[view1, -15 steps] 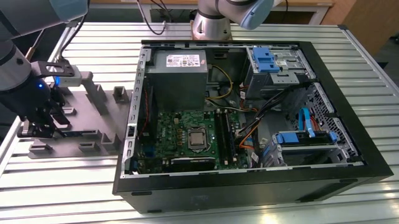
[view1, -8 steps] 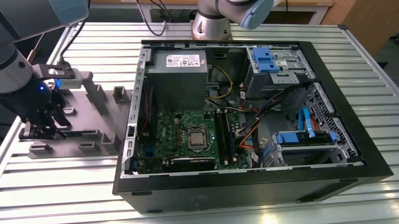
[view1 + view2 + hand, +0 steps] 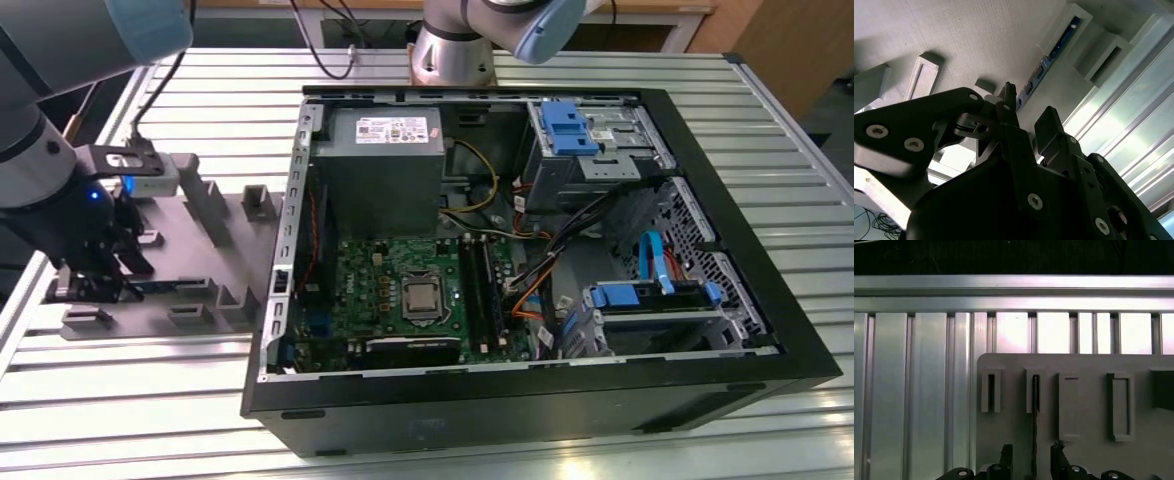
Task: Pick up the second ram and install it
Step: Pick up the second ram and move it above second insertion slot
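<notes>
We see claw (image 3: 1031, 447) apart, straddling second ram (image 3: 1034, 430), which sits edge-up in holder tray (image 3: 1089, 365) slot. We judge grasp, lift and install all pending.

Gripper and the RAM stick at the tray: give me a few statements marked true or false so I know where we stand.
1. The gripper straddles the thin blue-green circuit-board stick, with a gap on each side in the first wrist view. True.
2. The stick is seated in a black memory slot on the large green motherboard. False: it stands on edge in the grey plastic holder tray.
3. The tray lies inside the black computer case. False: it lies on the slatted metal table, to the exterior view's left of the case.
4. The case is open, with the motherboard exposed. True.
</notes>
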{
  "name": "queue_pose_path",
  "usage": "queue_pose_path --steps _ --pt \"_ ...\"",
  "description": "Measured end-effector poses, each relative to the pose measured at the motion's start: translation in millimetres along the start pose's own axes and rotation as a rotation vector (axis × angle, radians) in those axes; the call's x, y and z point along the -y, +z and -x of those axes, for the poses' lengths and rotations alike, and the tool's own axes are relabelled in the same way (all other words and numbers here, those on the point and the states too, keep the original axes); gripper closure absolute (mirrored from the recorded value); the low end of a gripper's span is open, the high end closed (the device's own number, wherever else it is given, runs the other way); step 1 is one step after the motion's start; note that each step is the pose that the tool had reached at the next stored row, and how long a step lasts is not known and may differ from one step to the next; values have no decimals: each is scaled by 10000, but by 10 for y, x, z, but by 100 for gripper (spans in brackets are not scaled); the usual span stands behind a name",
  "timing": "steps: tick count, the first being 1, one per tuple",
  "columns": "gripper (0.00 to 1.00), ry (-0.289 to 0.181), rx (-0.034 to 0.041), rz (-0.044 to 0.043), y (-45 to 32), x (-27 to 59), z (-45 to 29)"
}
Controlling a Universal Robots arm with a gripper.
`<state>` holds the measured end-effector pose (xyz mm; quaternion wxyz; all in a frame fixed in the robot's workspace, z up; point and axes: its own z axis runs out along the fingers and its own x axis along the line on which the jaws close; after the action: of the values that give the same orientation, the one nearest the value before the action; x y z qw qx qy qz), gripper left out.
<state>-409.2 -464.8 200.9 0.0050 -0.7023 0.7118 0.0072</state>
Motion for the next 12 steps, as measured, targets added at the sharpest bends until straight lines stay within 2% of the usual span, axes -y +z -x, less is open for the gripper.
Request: queue_pose_path --steps 6,7,12 --pt "59 0 1 -1 11 -2 0" --pt "65 0 1 -1 11 -2 0" --pt "65 1 3 -1 36 -3 2"
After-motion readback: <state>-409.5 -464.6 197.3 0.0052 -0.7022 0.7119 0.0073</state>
